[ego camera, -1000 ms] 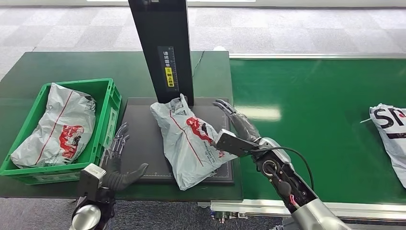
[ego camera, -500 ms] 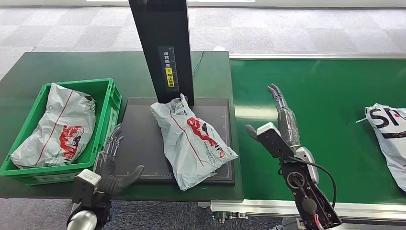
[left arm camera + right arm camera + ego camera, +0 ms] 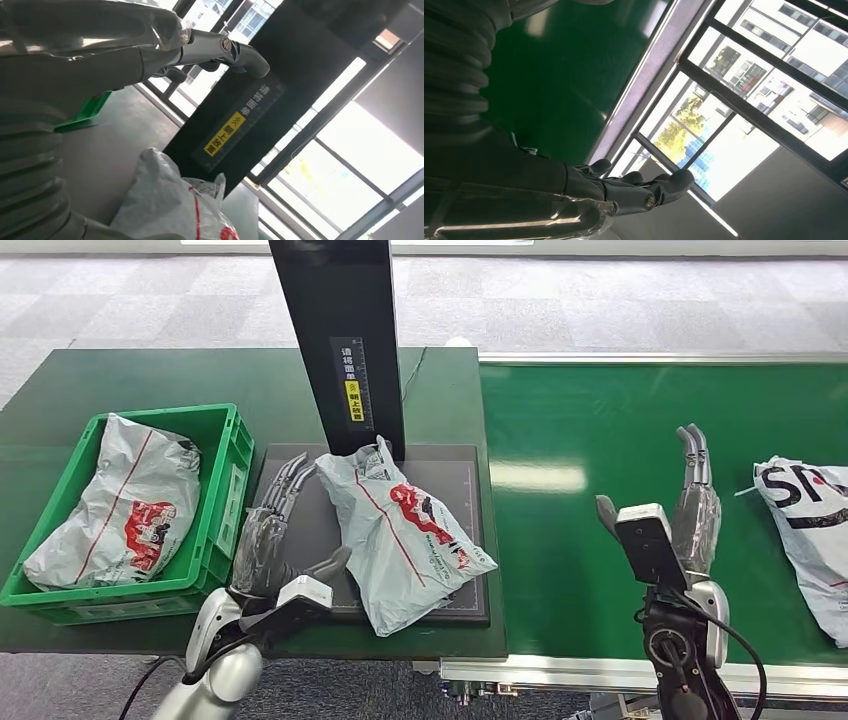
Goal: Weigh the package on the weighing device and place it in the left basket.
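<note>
Beneath the right hand (image 3: 695,515), a green conveyor belt (image 3: 580,420); just right of that hand, a white bag with black lettering (image 3: 812,530) lying on it. Left of the left hand (image 3: 265,540), a grey bag with red print (image 3: 110,500). Far beyond both, grey tiled floor (image 3: 600,300).

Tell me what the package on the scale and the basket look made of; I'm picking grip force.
The package looks like a thin, soft plastic mailer bag: grey-white, slightly glossy, creased and crumpled, with red print. The basket looks like rigid moulded plastic: bright green, with slotted walls and a thick rim. The scale has a flat, matte dark platform; its material cannot be told.
</note>
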Controlling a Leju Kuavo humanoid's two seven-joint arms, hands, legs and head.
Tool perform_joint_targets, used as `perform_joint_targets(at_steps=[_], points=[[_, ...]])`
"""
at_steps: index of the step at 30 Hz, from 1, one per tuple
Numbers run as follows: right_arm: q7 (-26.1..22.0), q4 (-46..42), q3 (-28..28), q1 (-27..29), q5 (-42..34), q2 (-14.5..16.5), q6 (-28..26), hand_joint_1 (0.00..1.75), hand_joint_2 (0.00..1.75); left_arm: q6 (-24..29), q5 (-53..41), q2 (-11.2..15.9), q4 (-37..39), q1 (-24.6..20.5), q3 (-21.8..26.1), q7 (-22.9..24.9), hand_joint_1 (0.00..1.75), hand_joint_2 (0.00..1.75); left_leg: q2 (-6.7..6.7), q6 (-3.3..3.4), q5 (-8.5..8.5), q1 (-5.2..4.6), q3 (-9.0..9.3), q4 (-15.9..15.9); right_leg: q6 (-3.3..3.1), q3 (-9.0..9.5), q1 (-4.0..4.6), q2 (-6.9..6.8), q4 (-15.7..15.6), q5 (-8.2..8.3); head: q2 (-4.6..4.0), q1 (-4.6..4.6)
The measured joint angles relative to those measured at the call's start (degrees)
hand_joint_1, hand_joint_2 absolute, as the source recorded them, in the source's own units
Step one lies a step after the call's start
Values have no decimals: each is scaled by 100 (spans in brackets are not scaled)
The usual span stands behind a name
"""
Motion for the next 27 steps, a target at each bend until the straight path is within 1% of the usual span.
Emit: perform_joint_targets(at_steps=[4,9,11,13,15,17,21,25,27], points=[[7,-39,-81,13,13,34,1,0,175,60,-21,32,124,-125,-193,23,0,175,0,0,0,0,0,0,0,-3,0,1,0,0,0,-2],[8,-60,-133,19,13,54,3,0,175,92,-84,56,215,-167,-293,55,0,175,0,0,0,0,-1,-1,0,-3,1,1,0,0,1,0],[8,-60,-142,11,11,62,35,0,175,146,-369,69,261,-215,-350,206,0,175,0,0,0,0,-1,0,0,-3,0,0,0,0,1,0],[3,-58,-142,-24,-4,67,86,0,175,115,-802,78,363,-339,-481,471,0,175,-1,2,2,0,-2,0,0,-2,0,-1,0,0,1,0],[-13,-57,-137,-74,-38,70,124,0,175,-71,-1043,60,524,-494,-644,732,0,175,-1,4,4,-1,-2,0,1,-1,-1,-2,0,1,1,0],[-24,-63,-137,-88,-66,72,148,0,175,-287,-1069,22,716,-619,-762,932,0,175,0,5,5,-1,-1,1,2,-1,-1,0,0,2,1,-1],[-40,-134,-151,-26,-69,72,186,0,175,-676,-1227,-16,1154,-751,-888,1259,0,175,0,4,4,-1,-2,1,2,-4,-1,1,0,3,1,-1],[-54,-215,-167,2,73,86,264,0,175,-1249,-1667,-4,1627,-793,-1089,1390,0,175,0,4,4,0,-4,0,2,-7,0,2,0,2,1,-1],[-40,-278,-181,38,152,101,295,0,175,-1357,-1778,-1,1801,-801,-1173,1391,0,175,0,4,4,0,-4,-1,2,-6,0,1,0,2,1,-1]])
